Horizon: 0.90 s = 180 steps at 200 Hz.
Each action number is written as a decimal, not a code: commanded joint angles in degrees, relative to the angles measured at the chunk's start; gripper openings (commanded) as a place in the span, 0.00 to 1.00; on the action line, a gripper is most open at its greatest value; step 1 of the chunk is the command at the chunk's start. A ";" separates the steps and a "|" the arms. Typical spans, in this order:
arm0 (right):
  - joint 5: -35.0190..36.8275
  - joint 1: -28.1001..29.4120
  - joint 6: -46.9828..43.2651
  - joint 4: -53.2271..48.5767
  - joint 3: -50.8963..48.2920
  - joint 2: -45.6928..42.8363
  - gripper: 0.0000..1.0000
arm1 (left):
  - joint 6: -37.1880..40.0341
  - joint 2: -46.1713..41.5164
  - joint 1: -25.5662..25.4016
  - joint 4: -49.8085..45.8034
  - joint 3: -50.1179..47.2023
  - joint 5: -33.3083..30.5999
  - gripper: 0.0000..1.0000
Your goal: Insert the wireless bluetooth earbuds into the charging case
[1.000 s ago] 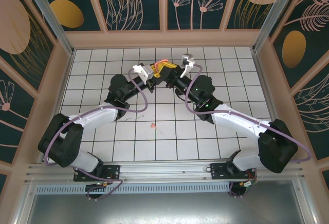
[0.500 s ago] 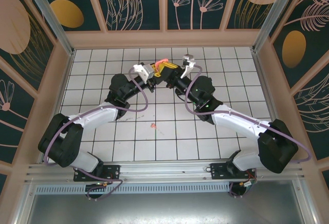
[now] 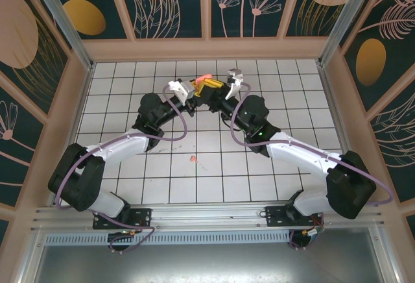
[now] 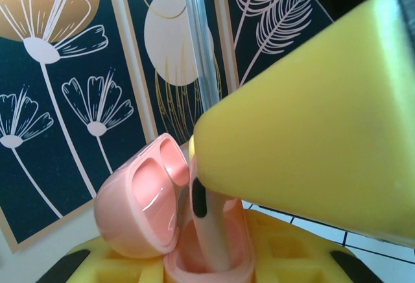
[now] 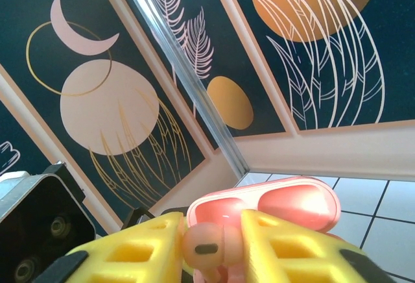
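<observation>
Clearly, left gripper (image 4: 207, 267) holds salmon case (image 4: 136, 211); right gripper (image 5: 213, 244) flanks salmon earbud (image 5: 202, 248), grip unclear.

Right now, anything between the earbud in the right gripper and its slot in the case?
Nothing visible. The lid of the charging case is swung open, and the salmon earbud held in the right gripper has its stem already down in the case's well.
</observation>
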 commanded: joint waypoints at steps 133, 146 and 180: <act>-1.49 -3.27 7.62 -8.25 3.31 -0.77 0.71 | -3.91 -2.19 -0.78 5.80 1.35 -3.11 0.00; -2.60 -3.37 8.20 -8.40 3.89 -1.71 0.73 | -4.31 -2.15 -0.77 6.60 0.64 -5.10 0.00; -4.12 -3.38 10.19 -12.95 5.28 -6.72 0.75 | -4.53 -2.74 -0.37 9.41 -2.20 -14.08 0.00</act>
